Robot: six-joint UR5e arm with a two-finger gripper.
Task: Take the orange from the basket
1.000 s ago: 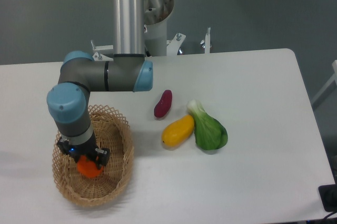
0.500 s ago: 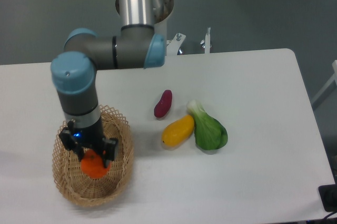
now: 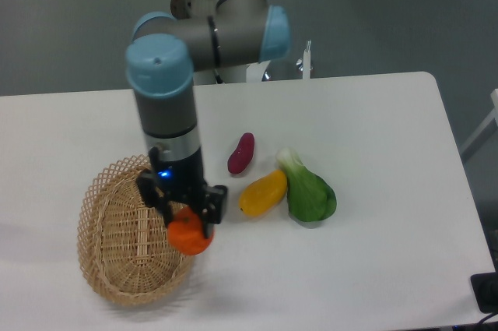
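White tabletop [image 3: 366, 269] against a grey floor. Your claw [image 3: 189, 220] is closed around the orange [image 3: 189, 236], which hangs over the right rim of the basket [image 3: 124, 241] near the front-left corner. The pick looks essentially complete; only holding it clear remains.
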